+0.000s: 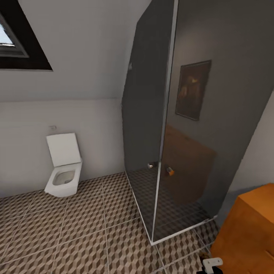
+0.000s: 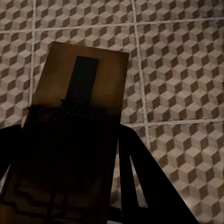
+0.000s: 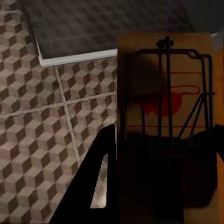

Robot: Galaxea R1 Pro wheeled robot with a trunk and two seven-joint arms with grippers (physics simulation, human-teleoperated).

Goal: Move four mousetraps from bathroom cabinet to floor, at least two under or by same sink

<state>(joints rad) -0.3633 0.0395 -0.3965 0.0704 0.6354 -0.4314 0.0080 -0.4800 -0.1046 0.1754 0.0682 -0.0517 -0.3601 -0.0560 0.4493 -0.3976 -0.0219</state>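
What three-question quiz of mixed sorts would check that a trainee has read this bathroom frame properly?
1. True or false: each gripper is carrying a mousetrap above the bathroom floor.
2. Which fixture stands against the white wall in the head view: (a) a bathtub, (b) a toilet, (c) a washing machine?
3. What orange-brown object shows at the head view's lower right corner?

Key
1. True: the left gripper grips the left mousetrap, and the right gripper grips the right mousetrap, with patterned tiles beneath both.
2. (b), the toilet, left of the glass shower enclosure.
3. The cabinet.
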